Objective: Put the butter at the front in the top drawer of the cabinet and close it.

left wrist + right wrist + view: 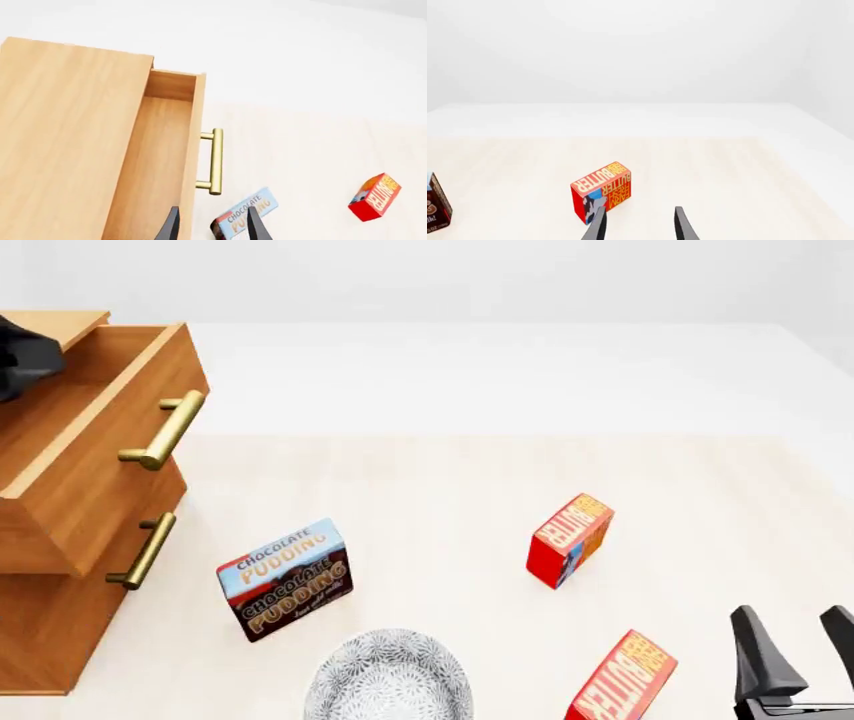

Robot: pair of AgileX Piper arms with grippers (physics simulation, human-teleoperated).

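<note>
The top drawer of the cabinet stands open; the front and left wrist views show its inside. The left gripper hangs spread above. The front butter stands tilted lengthwise beside the spread right gripper.

The desk was pale, whitewashed wood with a faint grain, and it ran wide across the front view. Past its far edge a plain white floor stretched back, smooth and unmarked. Behind that stood a bare white wall, meeting the floor in a soft, barely visible line. The light was even and diffuse, throwing only faint, short shadows on the desk. Both wrist views showed the same blank white surround.
</note>
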